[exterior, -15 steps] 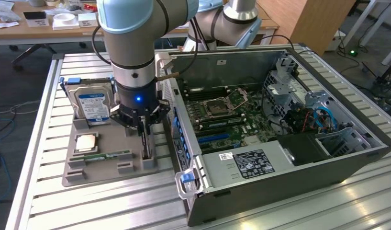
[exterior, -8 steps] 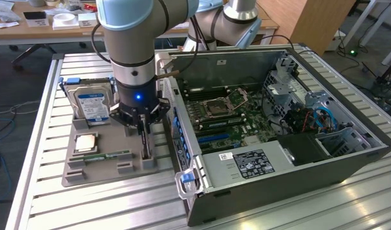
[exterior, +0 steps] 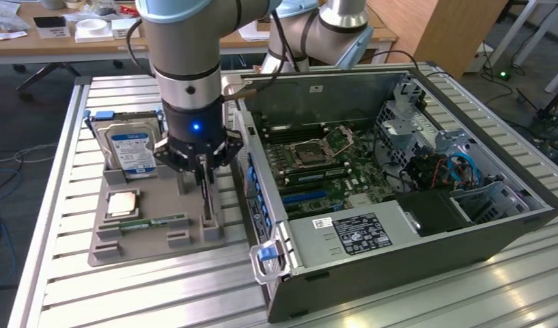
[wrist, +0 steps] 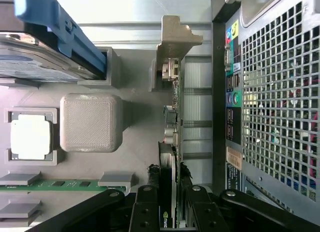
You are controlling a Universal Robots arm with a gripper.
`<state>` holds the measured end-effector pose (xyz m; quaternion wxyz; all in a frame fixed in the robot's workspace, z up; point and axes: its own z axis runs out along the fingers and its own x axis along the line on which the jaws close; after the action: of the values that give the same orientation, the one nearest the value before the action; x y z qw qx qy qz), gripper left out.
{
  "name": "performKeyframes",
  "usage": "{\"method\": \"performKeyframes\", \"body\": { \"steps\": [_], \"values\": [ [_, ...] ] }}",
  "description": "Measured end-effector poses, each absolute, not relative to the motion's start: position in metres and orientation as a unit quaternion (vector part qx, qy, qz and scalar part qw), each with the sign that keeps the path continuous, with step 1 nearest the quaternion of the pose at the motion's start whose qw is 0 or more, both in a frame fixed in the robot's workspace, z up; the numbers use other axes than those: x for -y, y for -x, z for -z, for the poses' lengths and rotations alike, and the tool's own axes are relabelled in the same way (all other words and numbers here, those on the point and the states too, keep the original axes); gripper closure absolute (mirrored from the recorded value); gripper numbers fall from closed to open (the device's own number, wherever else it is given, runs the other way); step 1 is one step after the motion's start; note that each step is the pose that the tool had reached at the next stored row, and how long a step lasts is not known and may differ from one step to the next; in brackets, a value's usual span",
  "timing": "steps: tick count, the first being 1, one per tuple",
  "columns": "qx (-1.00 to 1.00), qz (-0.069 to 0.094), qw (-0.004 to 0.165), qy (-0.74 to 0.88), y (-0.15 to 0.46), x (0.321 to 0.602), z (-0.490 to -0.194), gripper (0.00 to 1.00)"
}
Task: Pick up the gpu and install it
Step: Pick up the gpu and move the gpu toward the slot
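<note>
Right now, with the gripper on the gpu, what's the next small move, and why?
Probably a short, straight lift. The gripper looks closed on the gpu, which stands on edge in a slot of the grey holder beside the computer case, so tilting might snag it.

slatted metal table; wooden desk behind, dark floor, perhaps carpeted.

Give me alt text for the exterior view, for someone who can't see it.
A robot's claw is closed on the gpu, which stands on edge in a grey tray beside an open computer case. The tray also holds a hard drive, a chip and a memory stick.
</note>
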<state>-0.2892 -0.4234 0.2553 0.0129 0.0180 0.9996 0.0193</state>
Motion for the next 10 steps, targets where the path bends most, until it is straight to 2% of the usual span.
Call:
{"method": "performKeyframes", "body": {
  "steps": [3, 7, 10],
  "values": [
    [-1.0, -0.019, 0.013, -0.018, 0.289, 0.423, -0.264, 0.74],
    [-1.0, -0.019, 0.013, -0.018, 0.289, 0.423, -0.318, 0.74],
    [-1.0, -0.019, 0.013, -0.018, 0.289, 0.423, -0.327, 0.74]
  ]
}}
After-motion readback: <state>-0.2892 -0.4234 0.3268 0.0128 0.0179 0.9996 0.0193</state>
